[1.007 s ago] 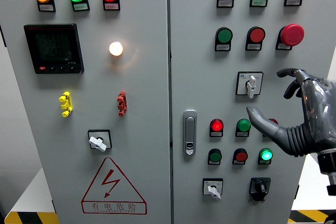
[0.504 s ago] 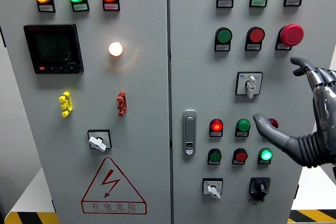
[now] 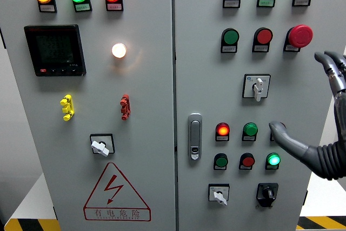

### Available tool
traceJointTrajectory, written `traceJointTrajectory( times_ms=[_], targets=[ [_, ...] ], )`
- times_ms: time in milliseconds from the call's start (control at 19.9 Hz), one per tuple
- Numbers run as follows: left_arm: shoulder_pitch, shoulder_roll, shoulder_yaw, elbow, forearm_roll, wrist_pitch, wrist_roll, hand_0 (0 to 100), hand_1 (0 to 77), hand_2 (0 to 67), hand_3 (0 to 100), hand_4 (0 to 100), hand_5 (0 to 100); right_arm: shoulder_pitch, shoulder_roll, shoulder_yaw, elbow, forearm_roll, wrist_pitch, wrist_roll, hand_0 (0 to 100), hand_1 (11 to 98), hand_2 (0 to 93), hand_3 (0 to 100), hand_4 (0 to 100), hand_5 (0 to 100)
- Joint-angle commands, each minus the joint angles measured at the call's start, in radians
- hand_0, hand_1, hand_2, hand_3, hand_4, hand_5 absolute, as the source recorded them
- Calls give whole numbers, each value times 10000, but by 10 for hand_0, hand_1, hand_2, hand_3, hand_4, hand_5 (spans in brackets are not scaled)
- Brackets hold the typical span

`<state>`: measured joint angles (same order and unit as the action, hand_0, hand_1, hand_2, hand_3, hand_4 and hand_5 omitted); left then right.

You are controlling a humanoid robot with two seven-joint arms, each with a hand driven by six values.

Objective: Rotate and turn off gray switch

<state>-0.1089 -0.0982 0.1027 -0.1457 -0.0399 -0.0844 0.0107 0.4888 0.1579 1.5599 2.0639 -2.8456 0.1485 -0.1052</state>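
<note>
A gray rotary switch [image 3: 258, 87] sits on a white plate in the middle of the right cabinet door, its handle pointing straight up and down. My right hand [image 3: 303, 96] is at the right edge, open and holding nothing. Its thumb [image 3: 281, 131] reaches toward the row of small lamps, and its fingertips [image 3: 331, 60] curl in at the far right. The hand is well right of the switch and does not touch it. Two more gray switches show: one low on the right door [image 3: 219, 195] and one on the left door [image 3: 100, 146], both turned aslant.
A black rotary switch [image 3: 267, 192] is at lower right and a red mushroom button [image 3: 300, 35] just above my fingers. Lit and unlit pushbuttons fill the right door. A door handle [image 3: 195, 136] sits by the seam. The left door has a meter [image 3: 55, 50] and a warning sign [image 3: 116, 193].
My right hand has drawn back to the right, away from the gray switch, and more of it now lies beyond the frame edge. The switch handle looks unchanged.
</note>
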Motion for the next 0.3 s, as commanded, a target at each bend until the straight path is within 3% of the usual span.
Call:
traceJointTrajectory(
  times_ms=[0,252],
  targets=[
    [0,0,1,0,0,0,0,338,0,123,223,119,123,-56,1,17,39,-15,3,8,0,381,133,150,104,159],
    [0,0,1,0,0,0,0,338,0,123,223,119,122,-56,1,-29,70,-198,3,-7,0,387,127,148,101,156]
  ],
)
